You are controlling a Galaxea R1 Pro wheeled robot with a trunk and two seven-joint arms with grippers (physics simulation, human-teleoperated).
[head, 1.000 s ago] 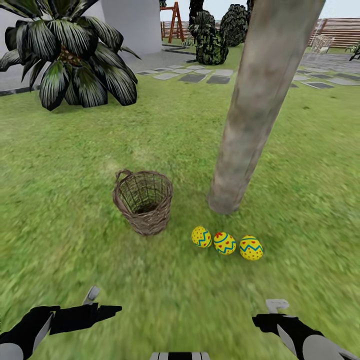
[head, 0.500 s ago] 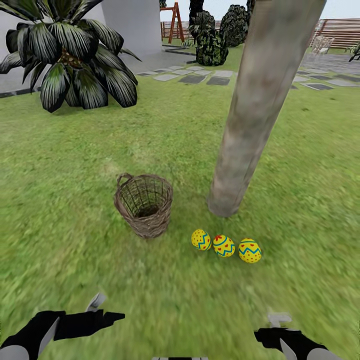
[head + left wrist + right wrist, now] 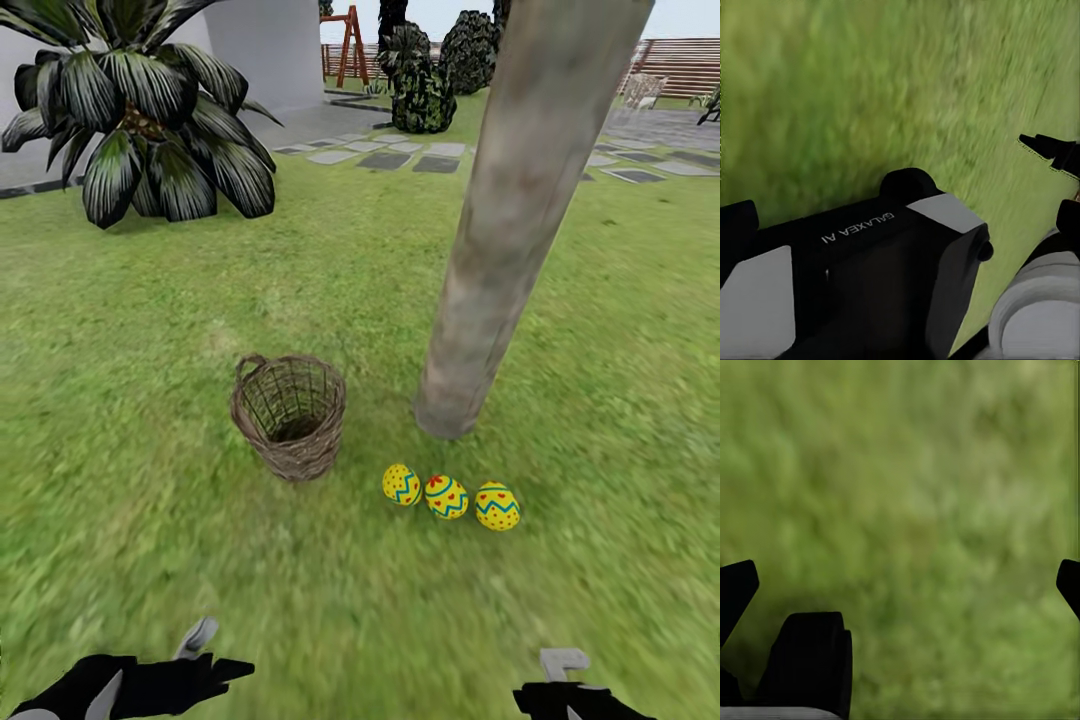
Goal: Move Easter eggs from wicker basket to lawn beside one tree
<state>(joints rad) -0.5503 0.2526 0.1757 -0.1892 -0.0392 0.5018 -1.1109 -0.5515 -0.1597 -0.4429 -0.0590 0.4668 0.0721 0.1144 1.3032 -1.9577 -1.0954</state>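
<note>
A: Starting at our claws: the right gripper (image 3: 900,585) is spread wide in its wrist camera, one black fingertip (image 3: 736,589) at each edge, with blurred grass between and nothing held.

B: And the left gripper (image 3: 215,668)? From the head camera we see dark fingers pointing inward, low over the lawn (image 3: 120,480); we cannot tell whether they are parted. Its wrist camera gives us a black and grey casing instead.

A: Further out, only the head camera shows the three Easter eggs (image 3: 449,496), glossy yellow ovals with zigzag bands, in a row on the grass near the foot of the tree (image 3: 500,240).

B: That trunk is smooth, grey-brown, straight. Beside it, apart from the eggs, stands the wicker basket (image 3: 289,415), round, open-woven twig, upright, nothing visible inside.
</note>
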